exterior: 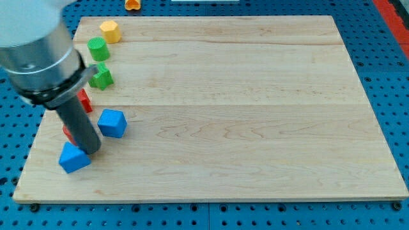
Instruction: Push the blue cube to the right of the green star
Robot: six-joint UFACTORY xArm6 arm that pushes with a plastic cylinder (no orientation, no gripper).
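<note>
On the board [255, 96]: two blue blocks [112, 122], two green, two red.

You are looking down on a pale wooden board [243, 108] made of long planks joined side by side, their grain running from the view's left to the view's right. It rests on a blue perforated surface [383, 70] dotted with regular rows of small holes, which frames the board on every side. A strip of red [391, 9] shows at the view's top right corner. The light is even and soft.
</note>
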